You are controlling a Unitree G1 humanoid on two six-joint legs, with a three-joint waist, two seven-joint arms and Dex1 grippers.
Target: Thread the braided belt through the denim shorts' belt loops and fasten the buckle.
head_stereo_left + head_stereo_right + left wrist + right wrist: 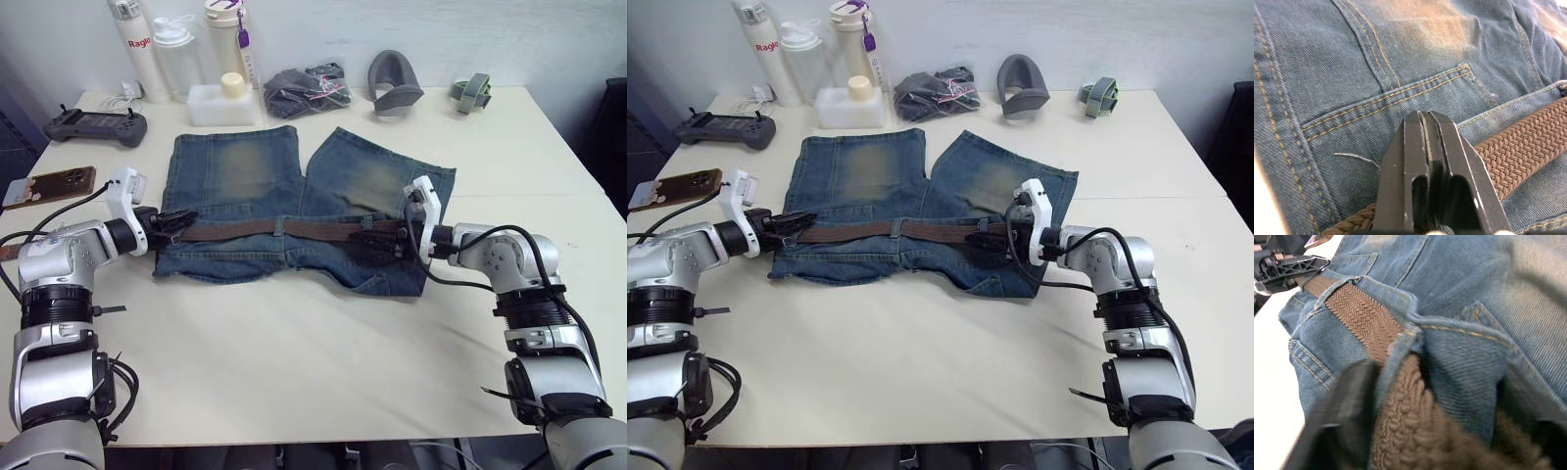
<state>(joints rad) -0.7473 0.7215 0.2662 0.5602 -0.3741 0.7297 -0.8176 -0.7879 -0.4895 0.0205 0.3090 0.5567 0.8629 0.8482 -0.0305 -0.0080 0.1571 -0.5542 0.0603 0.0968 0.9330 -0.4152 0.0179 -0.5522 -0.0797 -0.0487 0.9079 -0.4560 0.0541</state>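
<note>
The denim shorts [245,166] lie flat on the table, waistband toward me. Along the waistband runs the braided belt [245,229], passing under a belt loop [279,227] near the middle. At the waistband's left end my left gripper [186,217] is shut, its fingers [1425,166] pressed together and lying over the belt [1528,147]. At the right end my right gripper [377,237] is open, its fingers straddling the belt [1361,313] where it goes under a belt loop [1400,345]. The buckle is hidden.
Bottles [137,44] and a white box [217,103] stand at the back left. A dark bundle with pink cord [309,88], a grey holder [394,83] and a green strap [473,91] lie along the back. A controller [95,125] and a phone [49,186] are at the left.
</note>
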